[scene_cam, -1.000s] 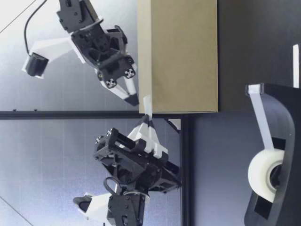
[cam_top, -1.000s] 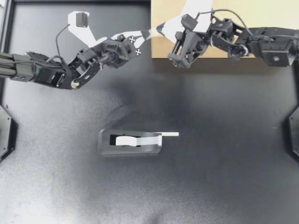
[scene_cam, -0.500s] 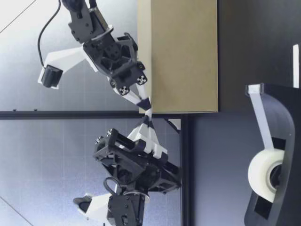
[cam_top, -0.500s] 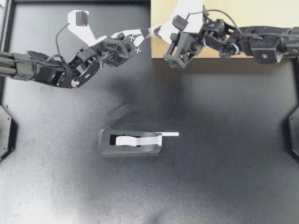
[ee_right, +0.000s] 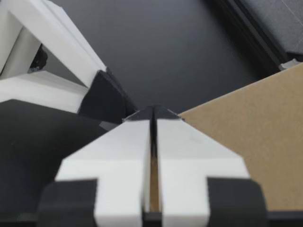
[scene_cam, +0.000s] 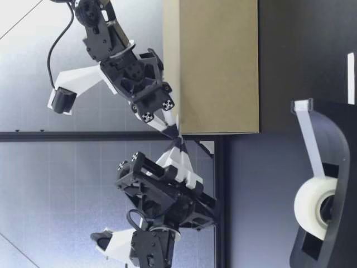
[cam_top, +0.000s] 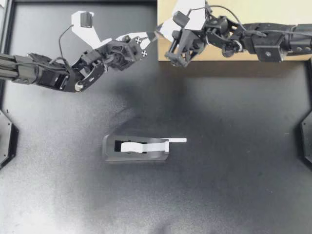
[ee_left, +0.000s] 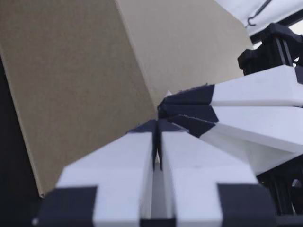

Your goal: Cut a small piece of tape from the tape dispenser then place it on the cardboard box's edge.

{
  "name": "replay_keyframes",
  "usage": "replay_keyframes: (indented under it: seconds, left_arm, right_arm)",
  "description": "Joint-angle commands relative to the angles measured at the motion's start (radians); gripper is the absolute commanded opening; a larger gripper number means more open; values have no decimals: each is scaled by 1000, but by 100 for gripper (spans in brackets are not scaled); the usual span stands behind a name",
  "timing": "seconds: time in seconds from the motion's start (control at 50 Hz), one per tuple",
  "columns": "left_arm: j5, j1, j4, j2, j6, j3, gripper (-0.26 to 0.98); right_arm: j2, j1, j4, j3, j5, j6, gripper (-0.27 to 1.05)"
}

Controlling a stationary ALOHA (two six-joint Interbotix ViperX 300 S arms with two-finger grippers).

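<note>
At the desk's [cam_top: 219, 185] far edge, left gripper [cam_top: 152, 36] and right gripper [cam_top: 161, 33] met tip to tip at a top corner of the box [cam_top: 282, 9]. Both had fingers pressed together; the tape piece could not be made out between them. Dispenser [cam_top: 136, 148] sat mid-desk, well apart, strip end projecting.

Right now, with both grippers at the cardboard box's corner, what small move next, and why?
Probably press inward onto the cardboard box edge. My left gripper and right gripper are shut, tip to tip beside its upper corner; the tape piece is too small to see.
</note>
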State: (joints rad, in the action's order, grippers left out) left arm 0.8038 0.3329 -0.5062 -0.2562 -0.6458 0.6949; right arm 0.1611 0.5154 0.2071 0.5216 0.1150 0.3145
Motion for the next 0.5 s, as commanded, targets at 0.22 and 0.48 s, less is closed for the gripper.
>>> replay_keyframes:
  seconds: [0.22,0.48]
  left_arm:
    - [11,3,3,15,11,-14,-8]
    - [8,3,3,21,11,-8,18]
  right_arm:
    - [-14,18,-2,-14,-5,2,-8]
    - [-14,18,-2,-15,-5,0,-8]
